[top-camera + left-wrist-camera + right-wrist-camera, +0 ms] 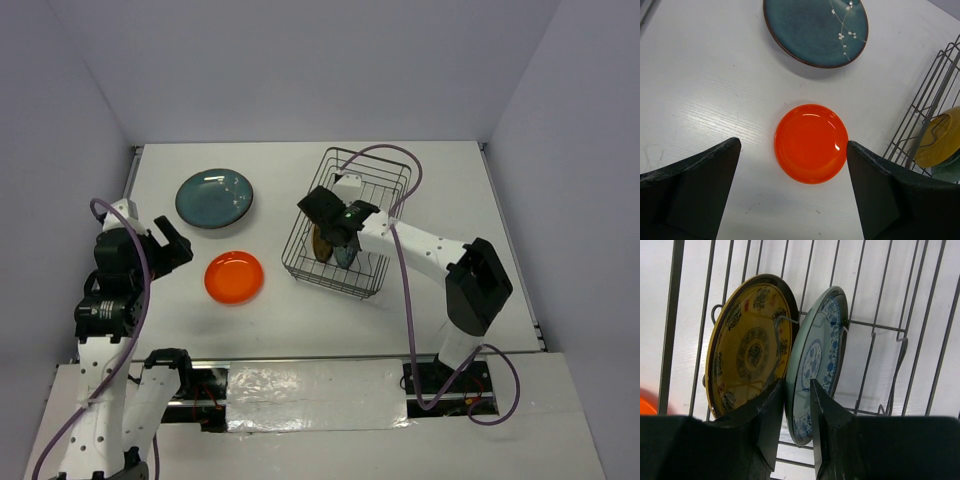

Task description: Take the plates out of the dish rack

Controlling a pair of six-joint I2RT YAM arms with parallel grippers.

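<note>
Right wrist view shows the right jaws drawn narrow around the lower rim of the blue-and-white plate (820, 355), with one finger against each face. That plate stands on edge in the dish rack (875, 327), held between the wire prongs. Just beside it, and leaning close, stands the mustard-yellow plate (750, 352), also on edge; one finger sits in the gap between the two plates.

From the top external view, the rack sits on the white bench (450, 180), right of centre, with the right arm reaching down into it. Two plates lie flat on the bench to the rack's left: the dark teal plate (214, 197) farther back and the orange plate (234, 277) nearer the arms, apart from each other.

The left jaws stand wide and hold nothing. In the left wrist view the orange plate lies on the bench between their fingers (690, 190).
</note>
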